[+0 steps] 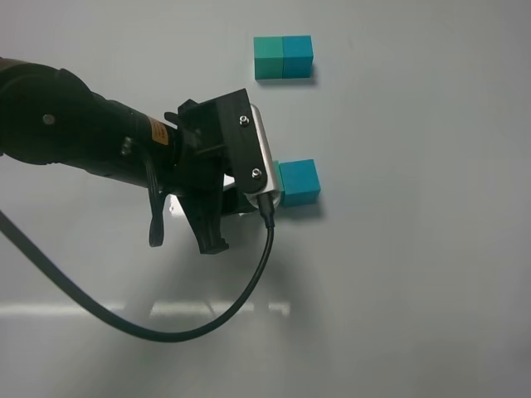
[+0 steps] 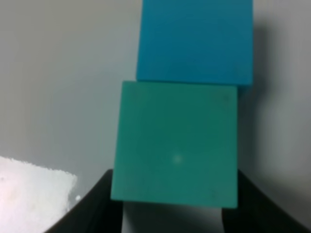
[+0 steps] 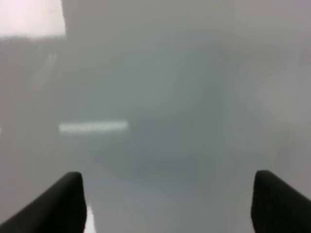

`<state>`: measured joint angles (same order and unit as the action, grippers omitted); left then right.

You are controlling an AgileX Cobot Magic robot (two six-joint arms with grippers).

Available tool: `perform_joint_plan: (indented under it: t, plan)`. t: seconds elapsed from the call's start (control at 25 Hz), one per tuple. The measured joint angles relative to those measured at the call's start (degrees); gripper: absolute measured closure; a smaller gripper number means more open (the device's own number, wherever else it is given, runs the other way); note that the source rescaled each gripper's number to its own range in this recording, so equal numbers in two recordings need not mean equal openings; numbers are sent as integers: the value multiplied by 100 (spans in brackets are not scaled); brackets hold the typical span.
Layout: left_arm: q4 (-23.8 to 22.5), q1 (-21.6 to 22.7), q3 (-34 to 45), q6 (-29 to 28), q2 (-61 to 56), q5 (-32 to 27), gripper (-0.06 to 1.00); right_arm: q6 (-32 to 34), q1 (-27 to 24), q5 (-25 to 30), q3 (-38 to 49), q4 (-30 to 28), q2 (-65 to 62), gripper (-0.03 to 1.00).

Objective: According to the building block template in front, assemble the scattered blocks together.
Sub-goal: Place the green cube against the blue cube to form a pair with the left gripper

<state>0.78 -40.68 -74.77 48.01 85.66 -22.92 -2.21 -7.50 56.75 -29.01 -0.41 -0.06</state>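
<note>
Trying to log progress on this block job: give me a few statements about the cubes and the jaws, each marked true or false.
1. The green cube sits between the left jaws. True.
2. The blue cube lies well apart from the green cube. False: the two touch face to face, slightly offset sideways.
3. The right jaws hold a cube. False: they stand open with nothing between them.
4. The two-cube bar has its green half on the left in the high view. True.
</note>
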Motion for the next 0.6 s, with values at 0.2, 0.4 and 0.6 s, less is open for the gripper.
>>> perform_joint_plan:
  t: [0.2,0.4,0.6]
  plan:
    - [32,0,0,20,0,-24,93,0,0,0,0,0,0,80]
    - [45,-76,7,-52,37,-202,53,0,0,0,0,0,0,80]
    - [40,-149,7,-192,48,-124,22,0,0,0,0,0,0,80]
